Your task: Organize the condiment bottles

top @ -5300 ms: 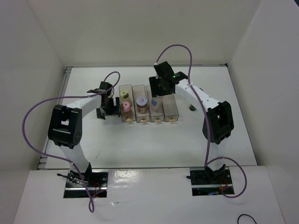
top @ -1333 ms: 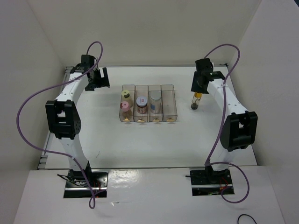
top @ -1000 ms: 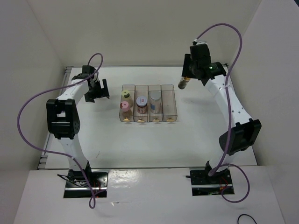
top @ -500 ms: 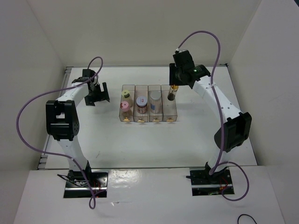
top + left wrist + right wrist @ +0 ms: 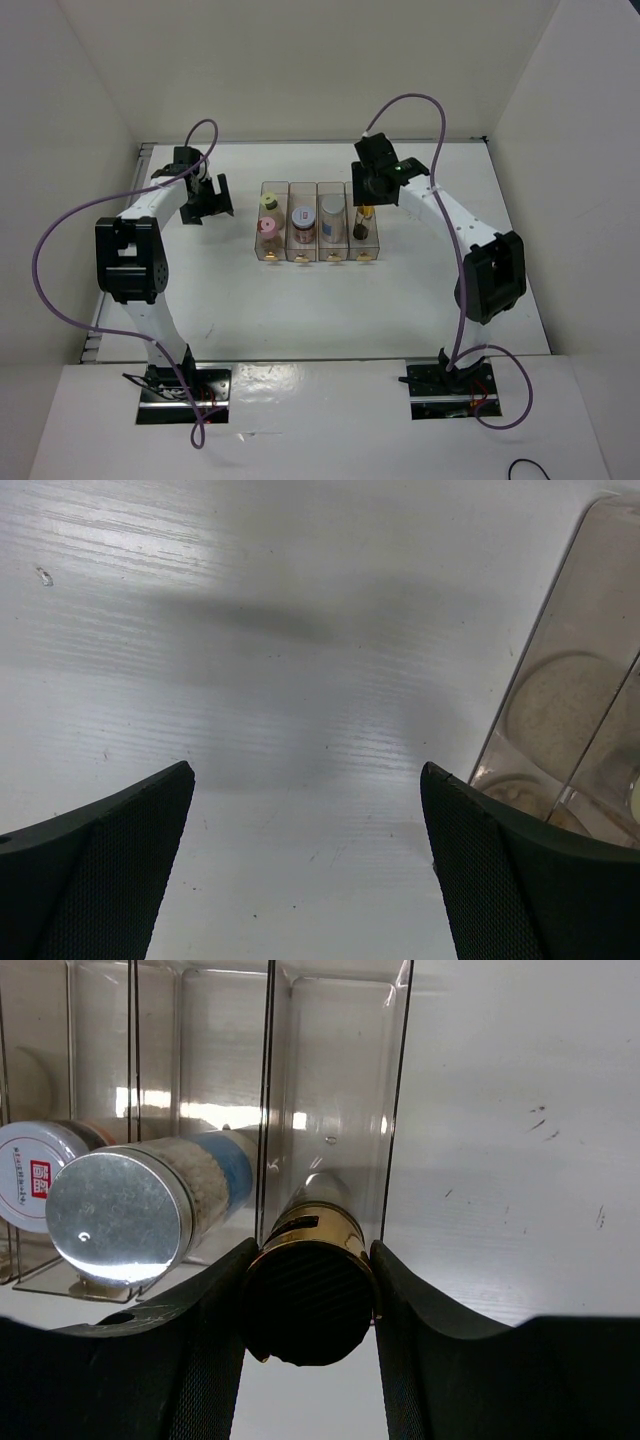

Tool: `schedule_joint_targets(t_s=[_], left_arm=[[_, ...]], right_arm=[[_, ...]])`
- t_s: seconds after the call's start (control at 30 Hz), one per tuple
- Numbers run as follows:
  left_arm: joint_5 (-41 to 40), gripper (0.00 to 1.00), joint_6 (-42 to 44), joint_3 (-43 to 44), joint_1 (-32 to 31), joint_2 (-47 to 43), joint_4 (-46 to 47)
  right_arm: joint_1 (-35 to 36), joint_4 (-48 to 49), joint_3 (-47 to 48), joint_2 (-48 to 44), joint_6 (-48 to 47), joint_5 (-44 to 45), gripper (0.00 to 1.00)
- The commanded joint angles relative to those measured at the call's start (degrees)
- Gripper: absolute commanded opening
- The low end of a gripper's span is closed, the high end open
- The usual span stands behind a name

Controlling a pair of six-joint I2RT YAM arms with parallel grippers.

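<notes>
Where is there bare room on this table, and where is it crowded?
The widest bare patch of table lies between the front of the rack and the arm bases. A narrower strip is free between the left gripper and the rack. The rack is crowded: every compartment holds a bottle, and the right gripper grips the amber bottle in the rightmost one.

- The left arm (image 5: 150,215) reaches forward along the left side, elbow raised, with its wrist turned inward toward the middle.
- The left gripper (image 5: 305,780) points downward, jaws wide apart.
- The right arm (image 5: 445,210) stretches forward and to the left from its base, forearm slanting inward.
- The right gripper (image 5: 308,1285) points downward, its fingers (image 5: 215,1305) pressed against both sides of the slim black-capped amber bottle (image 5: 310,1230).
</notes>
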Motion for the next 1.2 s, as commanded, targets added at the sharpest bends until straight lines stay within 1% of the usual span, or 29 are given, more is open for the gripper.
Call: schedule_joint_targets(t_s=[0.0, 0.2, 0.23, 0.33, 0.4, 0.43, 0.6, 0.8, 0.83, 0.9, 0.93, 1.0, 1.03, 1.07, 1.13, 1.17], left_arm=[[1.0, 1.00, 0.6, -0.4, 0.3, -2.5, 0.3], [1.0, 1.00, 0.6, -1.0, 0.8, -3.0, 0.3], [1.0, 1.00, 0.6, -1.0, 0.8, -3.0, 0.3], [1.0, 1.00, 0.6, -1.0, 0.8, -3.0, 0.3], [1.0, 1.00, 0.6, -1.0, 0.8, -3.0, 0.3], [1.0, 1.00, 0.6, -1.0, 0.8, -3.0, 0.3], [1.5, 1.00, 0.6, -1.0, 0.8, -3.0, 0.3], [1.5, 1.00, 0.6, -1.0, 0.8, -3.0, -0.3], [1.5, 1.00, 0.6, -1.0, 0.8, -3.0, -0.3], [1.5, 1.00, 0.6, -1.0, 0.8, -3.0, -0.3], [1.5, 1.00, 0.6, -1.0, 0.8, -3.0, -0.3], [1.5, 1.00, 0.6, -1.0, 0.8, -3.0, -0.3], [1.5, 1.00, 0.6, -1.0, 0.8, -3.5, -0.3], [1.5, 1.00, 0.6, -1.0, 0.8, -3.5, -0.3], [1.5, 1.00, 0.6, -1.0, 0.8, -3.5, -0.3], [1.5, 1.00, 0.6, -1.0, 0.8, -3.5, -0.3]], right_arm=[[0.4, 6.2, -1.1, -0.2, 0.6, 1.0, 0.00], [1.0, 7.9, -3.3, 0.4, 1.8, 3.1, 0.00], [1.6, 7.9, -3.3, 0.4, 1.8, 3.1, 0.02], [1.6, 7.9, -3.3, 0.4, 1.8, 3.1, 0.11], [1.6, 7.9, -3.3, 0.4, 1.8, 3.1, 0.22], [1.6, 7.9, -3.3, 0.4, 2.3, 3.6, 0.24], [2.1, 7.9, -3.8, 0.4, 2.9, 4.3, 0.29], [2.1, 7.9, -4.3, 0.4, 2.4, 5.0, 0.29], [2.1, 7.9, -4.3, 0.9, 2.4, 5.0, 0.30], [2.1, 7.9, -4.3, 0.9, 2.4, 5.0, 0.35], [2.1, 7.9, -4.3, 0.9, 2.4, 5.0, 0.41], [2.1, 7.9, -4.8, 0.9, 2.4, 5.0, 0.43], [2.1, 7.9, -4.8, 0.9, 2.4, 5.0, 0.49], [2.1, 7.9, -4.8, 0.9, 2.4, 5.0, 0.53], [2.1, 7.9, -4.8, 0.9, 2.4, 5.0, 0.57], [2.1, 7.4, -4.8, 0.9, 2.4, 5.0, 0.64]])
